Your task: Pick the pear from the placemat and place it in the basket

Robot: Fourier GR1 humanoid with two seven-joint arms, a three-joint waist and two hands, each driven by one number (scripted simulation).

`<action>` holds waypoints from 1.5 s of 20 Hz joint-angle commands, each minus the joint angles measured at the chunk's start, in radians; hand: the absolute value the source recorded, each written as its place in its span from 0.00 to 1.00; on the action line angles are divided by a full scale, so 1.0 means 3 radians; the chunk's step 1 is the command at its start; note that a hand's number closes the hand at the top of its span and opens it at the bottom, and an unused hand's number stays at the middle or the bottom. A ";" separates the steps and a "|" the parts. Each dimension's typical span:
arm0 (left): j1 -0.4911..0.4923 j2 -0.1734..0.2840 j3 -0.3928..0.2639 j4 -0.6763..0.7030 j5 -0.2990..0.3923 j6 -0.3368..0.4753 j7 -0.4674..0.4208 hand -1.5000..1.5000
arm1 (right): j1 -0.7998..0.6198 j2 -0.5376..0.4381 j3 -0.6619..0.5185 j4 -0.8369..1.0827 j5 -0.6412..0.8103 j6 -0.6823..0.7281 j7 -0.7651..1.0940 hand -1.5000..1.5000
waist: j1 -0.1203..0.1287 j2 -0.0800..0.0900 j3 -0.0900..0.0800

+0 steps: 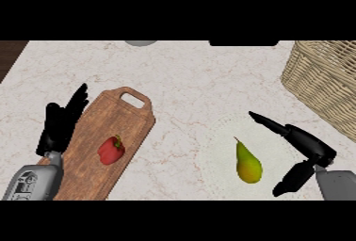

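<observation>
Two grey metal forearms with boxy, panelled casings, the left forearm (31,181) showing dark cut-outs, each ending in a glossy black hand, left hand (59,124) and right hand (309,146), with slim segmented fingers

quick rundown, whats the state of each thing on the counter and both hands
pear: lying on the pale placemat, not held
right hand: open, beside the pear, not touching
left hand: open, resting at the cutting board's left edge
red pepper: lying on the cutting board
basket: upright at far right, contents not visible
</observation>
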 commanded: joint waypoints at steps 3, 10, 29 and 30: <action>0.0074 -0.0105 0.0003 -0.0340 -0.0051 -0.0011 0.0259 0.50 | -0.0225 0.0011 -0.0009 0.0497 0.0265 -0.0098 -0.0293 0.00 | 0.0013 0.0000 0.0001; 0.0129 -0.0015 0.0161 -0.0320 -0.0021 -0.0230 0.0135 0.50 | -0.0484 0.0166 0.0002 0.0698 0.0324 -0.0031 -0.0100 0.00 | 0.0016 0.0001 0.0000; -0.0051 -0.0245 0.0148 -0.0189 -0.0273 -0.0107 0.0174 0.50 | -0.0008 0.0409 0.0402 0.0578 0.1026 -0.0821 -0.0701 1.00 | 0.0012 -0.0001 0.0002; 0.0110 -0.0247 0.0187 -0.0009 -0.0255 -0.0145 -0.0140 0.50 | -0.0163 0.0415 0.0351 0.0368 0.0945 -0.0656 -0.0436 1.00 | 0.0007 -0.0001 0.0000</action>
